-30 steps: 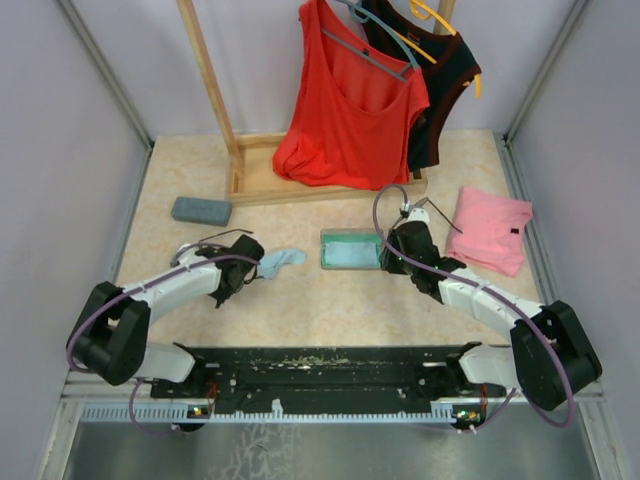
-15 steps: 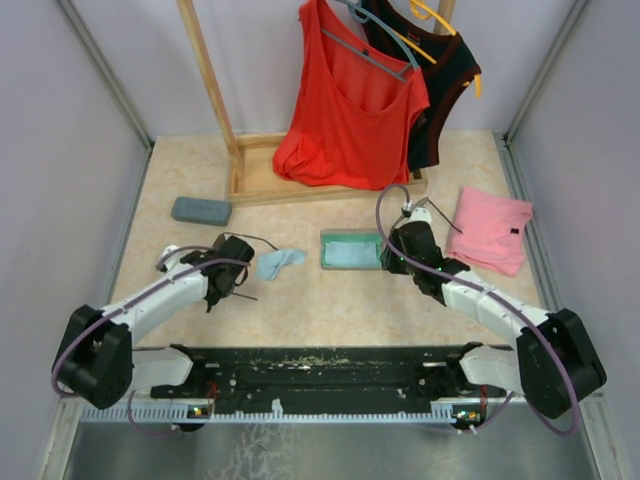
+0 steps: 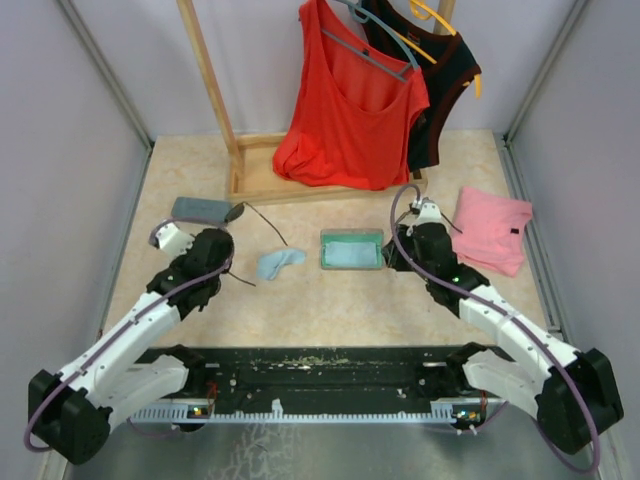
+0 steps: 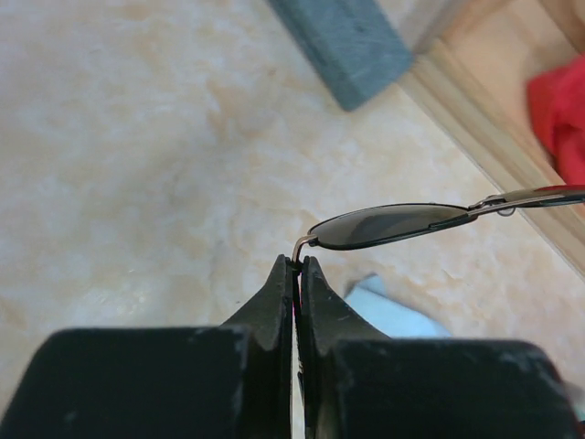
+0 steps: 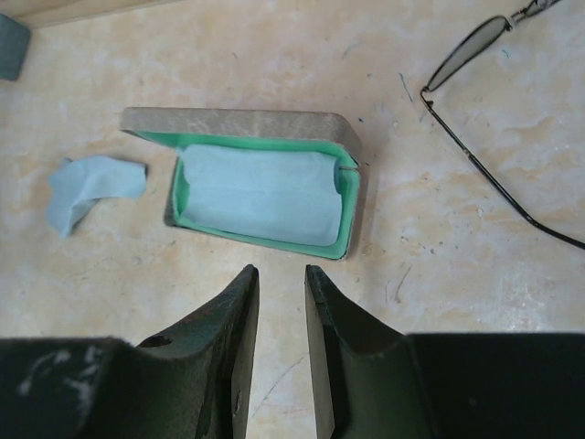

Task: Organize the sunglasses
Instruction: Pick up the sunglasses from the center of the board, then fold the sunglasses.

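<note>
Across the pale marbled surface, the top view alone takes in the biggest things: a wooden rack at the far side with a red top and a black top on hangers, and a pink garment lying flat at the right. Near the middle lies an open glasses case with a green lining; a light blue cloth lies flat inside it, and no glasses are in it. A closed grey case lies at the far left, and a second, crumpled blue cloth lies loose between the two cases. The left hand is clamped on the outer end of one pair of sunglasses, between the grey case and the loose cloth. Only its wrist view shows that pinch and the lens edge-on, while from above a dark lens and thin dark arms are plain. The right hand hangs at the right end of the open case, jaws parted with nothing between them. The other pair lies on the surface to the right of that case, arms unfolded. It is clear in the right wrist view but mostly hidden behind the right arm from above.
</note>
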### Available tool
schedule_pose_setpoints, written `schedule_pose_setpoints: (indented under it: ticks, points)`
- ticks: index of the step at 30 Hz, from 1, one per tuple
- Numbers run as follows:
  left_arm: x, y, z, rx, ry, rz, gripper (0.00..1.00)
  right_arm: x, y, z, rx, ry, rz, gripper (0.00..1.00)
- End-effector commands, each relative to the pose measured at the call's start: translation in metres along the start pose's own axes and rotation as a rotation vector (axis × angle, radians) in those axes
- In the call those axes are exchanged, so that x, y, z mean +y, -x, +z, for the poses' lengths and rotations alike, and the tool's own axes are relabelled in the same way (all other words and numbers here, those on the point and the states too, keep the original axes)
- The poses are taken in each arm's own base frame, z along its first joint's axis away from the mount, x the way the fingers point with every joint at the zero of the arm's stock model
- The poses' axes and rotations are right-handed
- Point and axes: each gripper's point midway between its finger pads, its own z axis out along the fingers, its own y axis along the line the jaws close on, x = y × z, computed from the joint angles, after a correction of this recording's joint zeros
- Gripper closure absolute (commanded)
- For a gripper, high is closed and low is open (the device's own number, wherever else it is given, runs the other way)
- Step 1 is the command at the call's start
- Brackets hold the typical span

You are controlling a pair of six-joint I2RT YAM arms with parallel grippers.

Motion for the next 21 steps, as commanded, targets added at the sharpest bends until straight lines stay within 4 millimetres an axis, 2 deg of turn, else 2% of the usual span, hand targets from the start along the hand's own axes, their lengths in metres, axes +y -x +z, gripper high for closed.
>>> schedule_pose_setpoints:
  ticks: [1,3,6,10,16,21]
  points:
    - [-0.057,0.002,-0.014,0.022,-0.330,0.186,1.00,0.026,0.036,-0.023,-0.090,0.121,-0.053,0.72]
    - [-0.076,-0.012,-0.024,0.092,-0.454,0.234,1.00,0.028,0.035,-0.029,-0.063,0.132,-0.072,0.71]
    - [-0.089,-0.037,-0.031,0.191,-0.543,0.324,1.00,0.028,0.029,-0.035,-0.005,0.128,-0.093,0.72]
    - [-0.097,-0.074,-0.041,0.273,-0.653,0.432,1.00,0.027,0.022,-0.041,0.053,0.123,-0.101,0.72]
    - [-0.107,-0.118,-0.074,0.259,-0.806,0.570,1.00,0.015,-0.003,-0.038,0.156,-0.005,-0.104,0.74]
    - [-0.107,-0.138,-0.071,0.273,-0.797,0.608,1.00,0.024,-0.028,-0.030,0.170,-0.061,-0.098,0.73]
